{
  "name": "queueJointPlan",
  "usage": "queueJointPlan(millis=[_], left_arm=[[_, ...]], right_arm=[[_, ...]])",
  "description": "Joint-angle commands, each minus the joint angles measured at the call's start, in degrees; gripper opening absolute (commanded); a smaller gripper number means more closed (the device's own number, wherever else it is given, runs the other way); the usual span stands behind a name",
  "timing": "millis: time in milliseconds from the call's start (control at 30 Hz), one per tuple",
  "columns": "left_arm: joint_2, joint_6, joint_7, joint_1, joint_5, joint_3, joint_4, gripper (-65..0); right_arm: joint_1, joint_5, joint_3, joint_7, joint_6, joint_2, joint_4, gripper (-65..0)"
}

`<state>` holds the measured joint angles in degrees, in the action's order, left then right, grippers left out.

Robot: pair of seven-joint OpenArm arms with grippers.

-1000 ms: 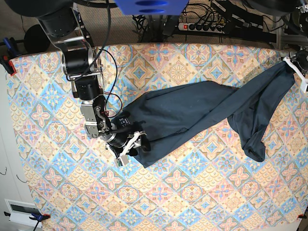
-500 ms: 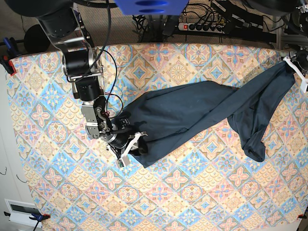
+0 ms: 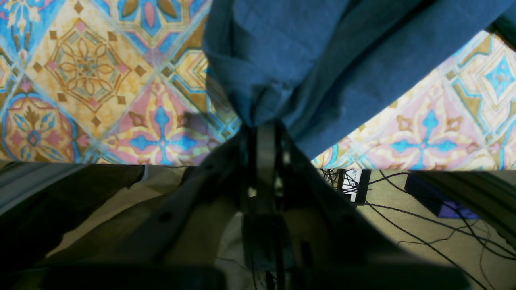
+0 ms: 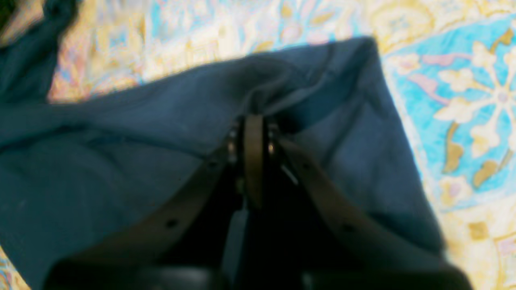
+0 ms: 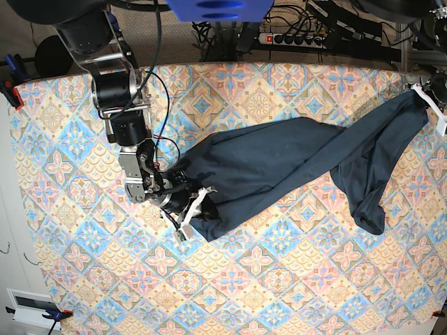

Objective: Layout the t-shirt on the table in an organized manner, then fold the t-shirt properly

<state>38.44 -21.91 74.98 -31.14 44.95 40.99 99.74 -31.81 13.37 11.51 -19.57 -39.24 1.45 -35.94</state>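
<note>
The dark navy t-shirt (image 5: 279,164) lies stretched in a long twisted band across the patterned table (image 5: 279,279), from lower left to the far right edge. A loose part hangs down to about (image 5: 370,209). My right gripper (image 5: 194,207) is at the shirt's lower-left end. In the right wrist view the right gripper (image 4: 254,117) is shut on a pinched fold of the t-shirt (image 4: 100,161). My left gripper (image 5: 424,96) holds the other end at the table's right edge. There the left gripper (image 3: 264,127) is shut on bunched t-shirt (image 3: 322,60) cloth, lifted above the table (image 3: 80,80).
Behind the table's far edge lie a power strip (image 5: 293,38) and tangled cables. A clamp (image 5: 10,91) grips the table's left corner. Below the left gripper, past the table edge, the floor holds cables (image 3: 423,225). Bare patterned cloth spreads in front of the shirt.
The right gripper's white fingers stood open around the shirt's lower-left end and have now shut on it, bunching the cloth a little. The left arm and the far end have not moved.
</note>
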Motion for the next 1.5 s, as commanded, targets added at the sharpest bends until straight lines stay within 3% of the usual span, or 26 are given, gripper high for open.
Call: queueJointPlan(millis=[0, 167, 300, 400, 667, 733, 867, 1000, 1467], left_arm=[[1.52, -0.02, -0.91, 0.23, 0.28, 0.9, 0.78, -65.0], [1.26, -0.02, -0.74, 4.01, 0.11, 0.9, 0.61, -65.0], [1.17, -0.02, -0.74, 4.28, 0.19, 0.9, 0.7, -65.0], [0.99, -0.02, -0.74, 4.28, 0.19, 0.9, 0.7, -65.0], [-0.06, -0.02, -0.47, 6.04, 0.11, 0.72, 0.7, -65.0], [-0.06, -0.02, -0.47, 6.04, 0.11, 0.72, 0.7, -65.0], [-0.06, -0.02, -0.47, 5.86, 0.11, 0.72, 0.7, -65.0], [-0.06, -0.02, -0.47, 5.86, 0.11, 0.72, 0.7, -65.0], [-0.06, -0.02, -0.47, 6.04, 0.11, 0.63, 0.7, -65.0]], right_arm=[[-2.43, 1.71, -0.91, 1.59, -0.76, 0.17, -4.54, -64.4], [4.16, 5.67, -4.43, -6.05, -0.76, 0.35, -16.14, -64.4], [7.68, 6.11, -7.86, -11.86, -0.76, 3.95, -27.31, -64.4], [10.85, 6.11, -9.0, -13.61, -0.76, 4.3, -30.56, -64.4], [11.37, 5.84, -8.3, -13.17, -0.76, 4.57, -29.68, -62.7], [11.37, 5.84, -8.3, -13.17, -0.76, 4.57, -28.28, -59.2], [11.37, 5.84, -8.74, -13.17, -0.76, 4.57, -25.64, -45.3], [11.37, 6.02, -8.83, -13.26, -0.76, 4.57, -25.46, -38.4], [11.37, 6.11, -8.3, -13.7, -0.76, 4.57, -24.85, -37.9]])
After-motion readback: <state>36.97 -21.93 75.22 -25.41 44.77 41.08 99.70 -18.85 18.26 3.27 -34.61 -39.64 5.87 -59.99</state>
